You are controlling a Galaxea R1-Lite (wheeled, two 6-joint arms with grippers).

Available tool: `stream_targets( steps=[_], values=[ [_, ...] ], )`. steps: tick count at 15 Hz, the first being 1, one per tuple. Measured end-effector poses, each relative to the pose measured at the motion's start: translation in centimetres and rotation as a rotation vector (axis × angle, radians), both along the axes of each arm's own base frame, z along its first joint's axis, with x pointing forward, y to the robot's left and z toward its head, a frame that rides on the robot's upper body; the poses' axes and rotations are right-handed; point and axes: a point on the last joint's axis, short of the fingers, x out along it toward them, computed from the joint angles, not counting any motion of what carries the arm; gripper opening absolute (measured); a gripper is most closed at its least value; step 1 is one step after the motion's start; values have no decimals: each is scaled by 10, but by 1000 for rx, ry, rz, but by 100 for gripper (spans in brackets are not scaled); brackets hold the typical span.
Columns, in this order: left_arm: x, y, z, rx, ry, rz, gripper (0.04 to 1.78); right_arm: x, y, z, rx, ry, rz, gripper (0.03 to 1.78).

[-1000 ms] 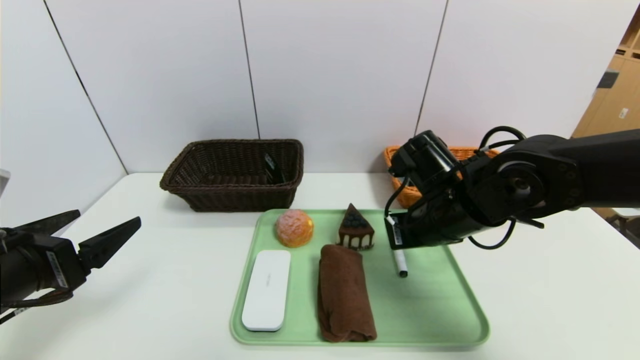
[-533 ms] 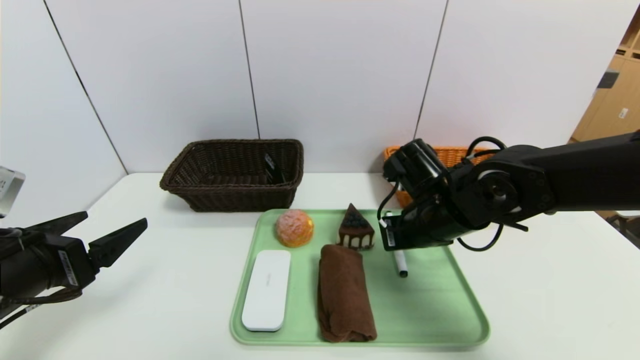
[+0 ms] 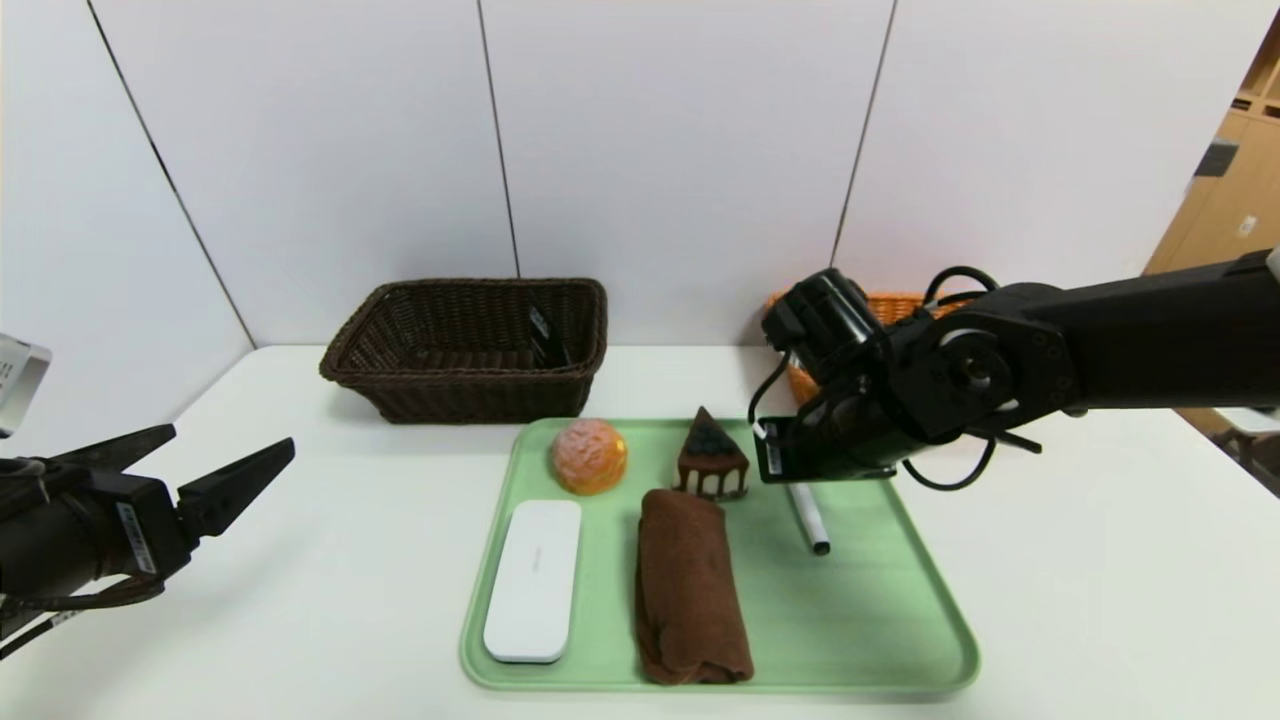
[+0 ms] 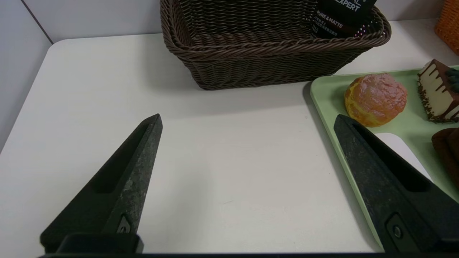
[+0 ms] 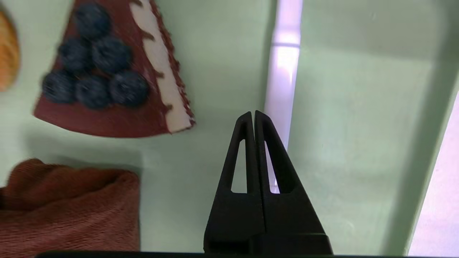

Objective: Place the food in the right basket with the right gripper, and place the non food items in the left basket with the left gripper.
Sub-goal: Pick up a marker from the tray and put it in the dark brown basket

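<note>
An indoor test or lab setting, not a home: a plain white table [image 3: 1080, 600] stands against bare white wall panels [image 3: 680, 150] with dark seams. Props are staged on a green tray [image 3: 860, 610], and stacked cardboard boxes [image 3: 1225, 190] show at the right edge.

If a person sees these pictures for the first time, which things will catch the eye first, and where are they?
First comes the black right end effector, shut and empty, over the green tray between the chocolate cake slice and the white marker pen. The tray also holds an orange-pink bun, a white case and a rolled brown towel. The left end effector waits open over the table, near the dark brown basket.
</note>
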Motion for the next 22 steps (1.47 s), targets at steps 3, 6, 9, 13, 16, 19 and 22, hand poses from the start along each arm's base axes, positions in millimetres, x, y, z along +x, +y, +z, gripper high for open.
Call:
stream_targets(
  steps=[3, 6, 9, 13, 16, 19, 22],
  values=[
    [-1, 0, -2, -1, 5, 0, 169, 3, 0, 5, 8, -19, -10, 5],
    [-1, 0, -2, -1, 4, 0, 169, 4, 0, 6, 3, -33, -18, 46],
    [-1, 0, -2, 0, 4, 0, 169, 3, -1, 7, -12, -45, -29, 86],
    [-1, 0, -2, -1, 4, 0, 169, -2, -5, -4, -42, -7, -24, 120],
    [-1, 0, -2, -2, 5, 0, 169, 1, -9, -18, -58, 27, -44, 137],
    [-2, 0, -4, -2, 10, 0, 169, 4, -11, -23, -60, 36, -51, 146],
    [-3, 0, -4, -2, 12, 0, 169, 8, -9, -24, -41, 9, -48, 129]
  ],
)
